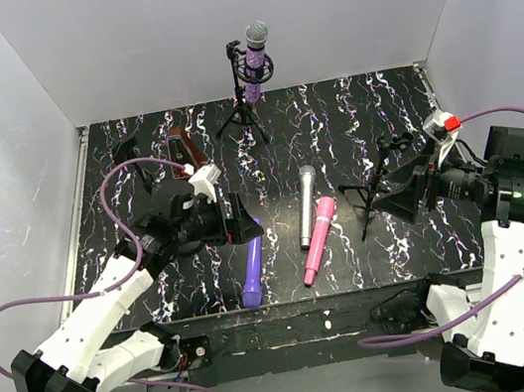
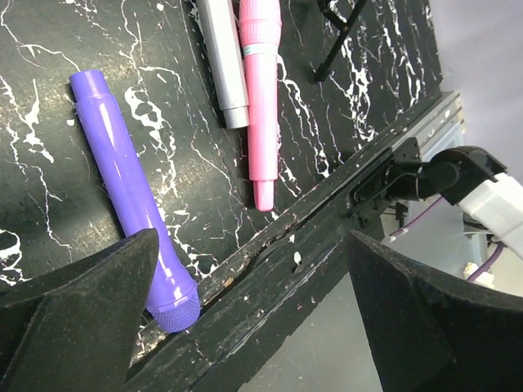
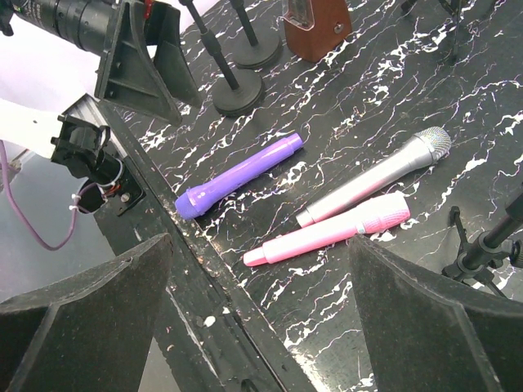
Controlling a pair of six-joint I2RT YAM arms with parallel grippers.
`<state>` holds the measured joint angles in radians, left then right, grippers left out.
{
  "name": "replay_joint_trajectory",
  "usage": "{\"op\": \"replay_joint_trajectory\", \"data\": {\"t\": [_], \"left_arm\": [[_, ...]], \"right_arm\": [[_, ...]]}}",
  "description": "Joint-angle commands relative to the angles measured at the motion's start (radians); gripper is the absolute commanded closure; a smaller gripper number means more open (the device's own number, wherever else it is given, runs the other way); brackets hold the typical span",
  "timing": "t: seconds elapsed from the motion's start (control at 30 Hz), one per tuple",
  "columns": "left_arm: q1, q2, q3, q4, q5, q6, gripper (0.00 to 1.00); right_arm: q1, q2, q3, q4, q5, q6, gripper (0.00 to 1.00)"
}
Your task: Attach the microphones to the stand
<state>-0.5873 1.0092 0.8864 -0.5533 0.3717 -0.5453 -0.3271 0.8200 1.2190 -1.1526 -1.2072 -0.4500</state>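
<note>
Microphones: the glittery purple microphone [image 1: 257, 48] is being carried upright in the stand [image 1: 245, 108] at the tabletop's [image 1: 348, 111] far edge, one attachment judged done. The violet microphone [image 1: 252, 270], silver-grey microphone [image 1: 306, 207] and pink microphone [image 1: 318, 239] are being left lying near the front edge, within reach of both arms. A second stand [image 1: 376, 187] is being shown unloaded at the right. The left tool [image 2: 252, 245], jaws apart, is being held above the violet one, seemingly for pickup; the right tool [image 3: 261, 245] is being held spread, gripping nothing.
</note>
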Motion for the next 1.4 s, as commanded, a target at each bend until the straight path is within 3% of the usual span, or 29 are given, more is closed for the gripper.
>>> {"op": "replay_joint_trajectory", "data": {"t": [0.0, 1.37], "left_arm": [[-0.052, 0.026, 0.065, -0.056, -0.128, 0.031, 0.02], [-0.08, 0.074, 0.075, -0.132, -0.241, 0.12, 0.02]], "right_arm": [[-0.006, 0.001, -0.004, 0.008, -0.011, -0.019, 0.05], [-0.004, -0.001, -0.026, 0.007, -0.003, -0.042, 0.05]]}}
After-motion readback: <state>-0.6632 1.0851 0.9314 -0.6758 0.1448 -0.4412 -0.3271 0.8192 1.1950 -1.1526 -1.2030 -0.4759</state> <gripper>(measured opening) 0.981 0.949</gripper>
